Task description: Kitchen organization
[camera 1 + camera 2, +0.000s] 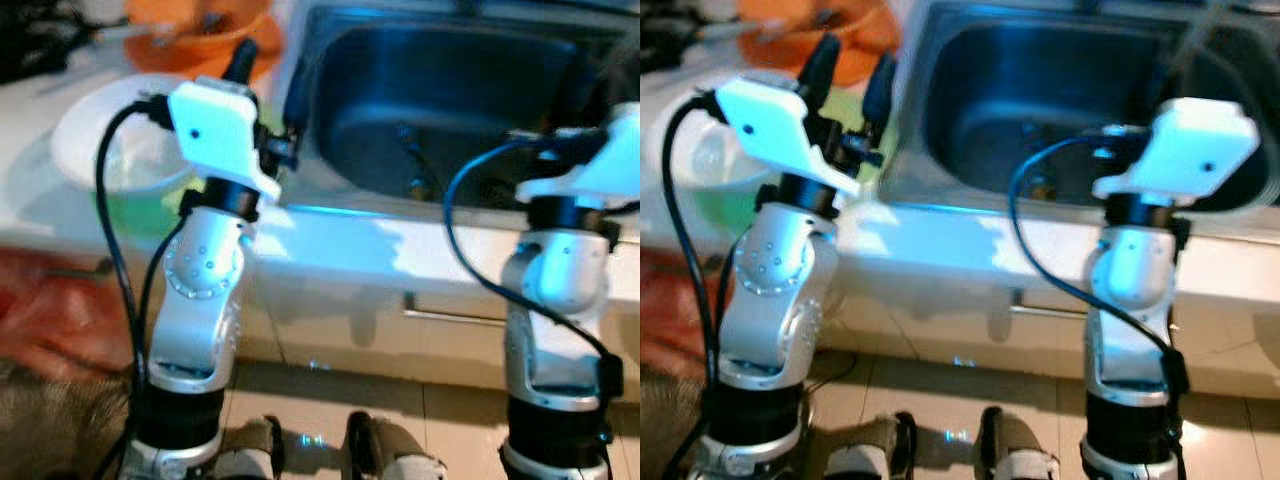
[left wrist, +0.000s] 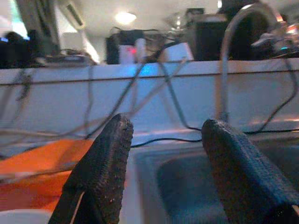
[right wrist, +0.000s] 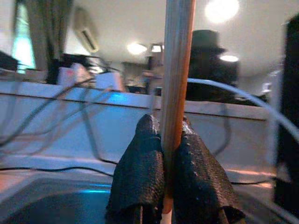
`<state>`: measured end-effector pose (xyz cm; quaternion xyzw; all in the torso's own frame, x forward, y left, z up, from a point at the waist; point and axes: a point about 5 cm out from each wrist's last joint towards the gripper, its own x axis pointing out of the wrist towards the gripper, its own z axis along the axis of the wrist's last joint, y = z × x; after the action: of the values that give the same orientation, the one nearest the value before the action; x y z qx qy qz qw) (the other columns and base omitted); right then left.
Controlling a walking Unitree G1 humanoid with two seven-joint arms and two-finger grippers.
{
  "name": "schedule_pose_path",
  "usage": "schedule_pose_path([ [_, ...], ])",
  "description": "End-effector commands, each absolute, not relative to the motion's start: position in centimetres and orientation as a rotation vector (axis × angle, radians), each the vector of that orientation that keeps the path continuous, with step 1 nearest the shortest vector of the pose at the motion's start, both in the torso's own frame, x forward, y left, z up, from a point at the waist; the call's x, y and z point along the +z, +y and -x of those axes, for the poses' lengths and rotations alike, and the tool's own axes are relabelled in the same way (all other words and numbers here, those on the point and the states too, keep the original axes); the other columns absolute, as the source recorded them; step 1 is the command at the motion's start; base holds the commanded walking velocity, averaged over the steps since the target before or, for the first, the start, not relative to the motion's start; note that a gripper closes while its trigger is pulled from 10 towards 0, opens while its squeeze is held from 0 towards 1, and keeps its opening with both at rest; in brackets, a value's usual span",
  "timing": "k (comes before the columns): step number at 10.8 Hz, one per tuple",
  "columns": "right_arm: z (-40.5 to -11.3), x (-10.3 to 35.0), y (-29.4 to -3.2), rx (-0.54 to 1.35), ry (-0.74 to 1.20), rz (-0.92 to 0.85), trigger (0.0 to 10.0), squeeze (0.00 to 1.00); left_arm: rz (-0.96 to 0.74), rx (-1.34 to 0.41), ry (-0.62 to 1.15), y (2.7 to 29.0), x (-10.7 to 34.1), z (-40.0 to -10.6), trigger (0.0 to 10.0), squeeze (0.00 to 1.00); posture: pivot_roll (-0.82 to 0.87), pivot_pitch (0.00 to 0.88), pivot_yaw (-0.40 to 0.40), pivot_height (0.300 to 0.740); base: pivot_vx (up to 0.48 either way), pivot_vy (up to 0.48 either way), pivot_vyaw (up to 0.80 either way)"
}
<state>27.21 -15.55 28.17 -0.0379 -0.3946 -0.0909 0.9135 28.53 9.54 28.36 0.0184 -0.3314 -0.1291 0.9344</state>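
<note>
My left gripper (image 1: 850, 80) is raised over the counter edge, between a white bowl (image 1: 100, 140) and the steel sink (image 1: 450, 90). It is open and holds nothing; the left wrist view shows its two black fingers (image 2: 105, 172) wide apart. My right gripper (image 3: 168, 163) is shut on a thin wooden stick (image 3: 177, 70) that stands upright between the pads. That gripper is held over the right side of the sink, behind its white wrist housing (image 1: 1185, 150). The stick (image 1: 1198, 40) rises from there as a pale line.
An orange dish (image 1: 200, 30) stands behind the white bowl, and something green (image 1: 140, 210) lies under it. A curved faucet (image 2: 229, 56) rises behind the sink, with cables along the back wall. A cabinet front and tiled floor lie below the white counter edge (image 1: 330, 240).
</note>
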Motion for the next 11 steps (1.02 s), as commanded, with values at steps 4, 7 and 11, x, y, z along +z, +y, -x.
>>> schedule_pose_path([
  [4,-27.4,28.2,-15.5,-0.167,-0.809,0.07,10.0,0.0,-0.037,-0.278,-0.679,9.3,28.2,-28.3,10.0,0.0,0.1,0.257,0.0,0.74,0.0,0.0,0.0],
  [7,-28.3,28.4,-15.8,-0.155,-0.801,0.076,10.0,0.0,-0.075,-0.424,-0.532,7.8,25.1,-29.1,10.0,0.0,0.1,0.254,-0.01,0.74,0.0,0.0,0.0],
  [11,-30.7,29.7,-16.5,-0.143,-0.833,0.09,10.0,0.0,-0.079,-0.565,-0.448,6.0,23.5,-28.8,10.0,0.0,0.11,0.242,-0.023,0.74,0.0,0.0,0.0],
])
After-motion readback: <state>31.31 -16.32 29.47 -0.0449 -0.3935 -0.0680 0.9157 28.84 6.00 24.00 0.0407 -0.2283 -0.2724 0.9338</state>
